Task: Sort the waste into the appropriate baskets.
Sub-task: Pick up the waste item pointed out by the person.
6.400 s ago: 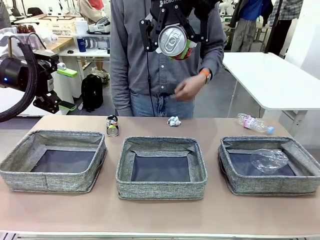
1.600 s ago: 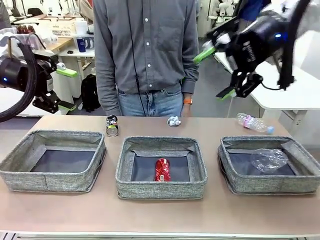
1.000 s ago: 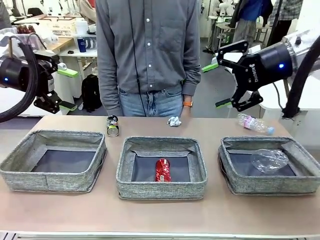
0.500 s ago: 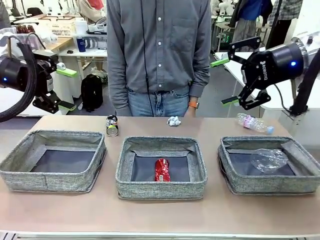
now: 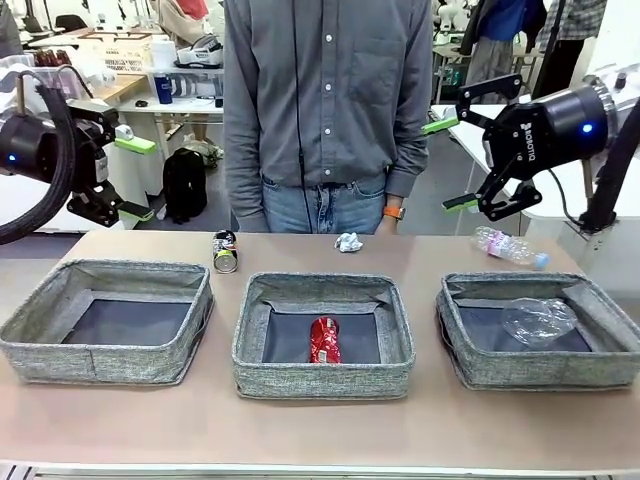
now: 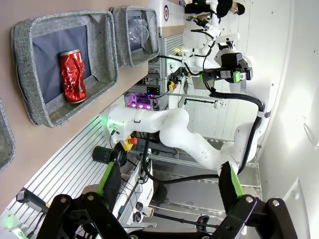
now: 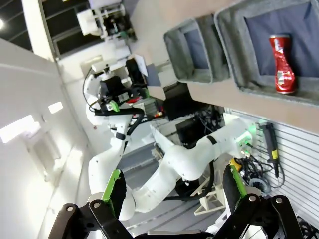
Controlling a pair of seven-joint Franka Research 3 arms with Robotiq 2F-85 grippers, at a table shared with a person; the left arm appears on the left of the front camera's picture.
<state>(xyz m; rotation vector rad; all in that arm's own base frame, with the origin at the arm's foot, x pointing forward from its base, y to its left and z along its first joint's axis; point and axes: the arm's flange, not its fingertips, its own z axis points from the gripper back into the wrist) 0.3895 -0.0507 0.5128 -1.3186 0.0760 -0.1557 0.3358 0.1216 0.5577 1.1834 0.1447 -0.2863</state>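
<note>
Your right gripper (image 5: pixel 450 165) has swung back out to the right since the earlier shots. It sits high up with its jaws wide open and nothing in them. The red can (image 5: pixel 324 340) it was carrying a few seconds ago now lies in the middle basket (image 5: pixel 322 380).

Rest of the front view:
- Your left gripper (image 5: pixel 140 180) hangs open and holding nothing, high on the left beyond the left basket (image 5: pixel 100 362).
- The dark can (image 5: pixel 225 252) lies on its side on the surface (image 5: pixel 320 430), behind the gap between the left and middle baskets.
- The paper ball (image 5: pixel 348 241) sits behind the middle basket, right by the person (image 5: pixel 325 100).
- A clear bottle (image 5: pixel 508 245) lies on the surface behind the right basket (image 5: pixel 540 372), and a crushed bottle (image 5: pixel 538 320) is inside that basket.

Left wrist view: the left gripper (image 6: pixel 168 180) has its fingers spread with nothing between them. The red can (image 6: pixel 73 76) rests on the dark bottom of the middle basket (image 6: pixel 107 55), and the crushed bottle (image 6: pixel 135 27) is in the next basket along.

Right wrist view: same deal, the right gripper (image 7: pixel 174 189) is spread wide and bare. The red can (image 7: pixel 281 63) lies in the middle basket (image 7: pixel 234 55), with the left basket (image 7: pixel 179 55) beside it.
</note>
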